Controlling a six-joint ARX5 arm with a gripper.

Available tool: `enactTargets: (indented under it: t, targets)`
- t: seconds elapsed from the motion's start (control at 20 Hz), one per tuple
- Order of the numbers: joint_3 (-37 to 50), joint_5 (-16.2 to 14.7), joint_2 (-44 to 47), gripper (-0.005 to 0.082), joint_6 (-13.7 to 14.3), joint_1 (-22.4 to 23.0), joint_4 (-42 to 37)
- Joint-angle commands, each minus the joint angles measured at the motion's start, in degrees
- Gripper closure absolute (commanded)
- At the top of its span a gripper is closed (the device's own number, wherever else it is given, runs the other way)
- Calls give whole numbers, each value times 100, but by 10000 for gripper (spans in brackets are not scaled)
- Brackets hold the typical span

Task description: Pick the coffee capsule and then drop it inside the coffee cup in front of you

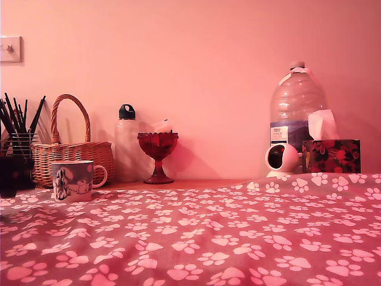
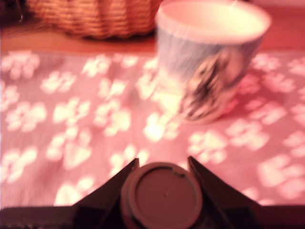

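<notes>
Between the 2 dark fingers of the gripper (image 2: pixel 162 183) sits the coffee capsule (image 2: pixel 162 196), squeezed tight on both sides so it cannot fall. Its round flat end faces the wrist camera. Just ahead stands the coffee cup (image 2: pixel 209 57) on the paw-print cloth (image 2: pixel 71 124), mouth up and open, ready to catch it. I think the capsule must go higher first to clear the rim. Behind it is the basket (image 2: pixel 95 19).

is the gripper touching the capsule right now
Touching: the wrist view shows the coffee capsule wedged between both dark fingers of the gripper, short of the coffee cup.
</notes>
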State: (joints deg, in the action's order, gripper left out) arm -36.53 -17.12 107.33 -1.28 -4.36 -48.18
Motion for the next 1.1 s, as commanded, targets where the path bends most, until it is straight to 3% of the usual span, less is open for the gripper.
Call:
enactTargets:
  t: [0.0, 0.3, 0.45, 1.05]
  targets:
    - [9, -48, -289, 630, 26, 59, 262]
    - [9, -109, -1106, 630, 37, 297, 1182]
    - [9, -107, -1491, 630, 179, 442, 1572]
    - [-216, -79, -1969, 629, 175, 529, 2214]
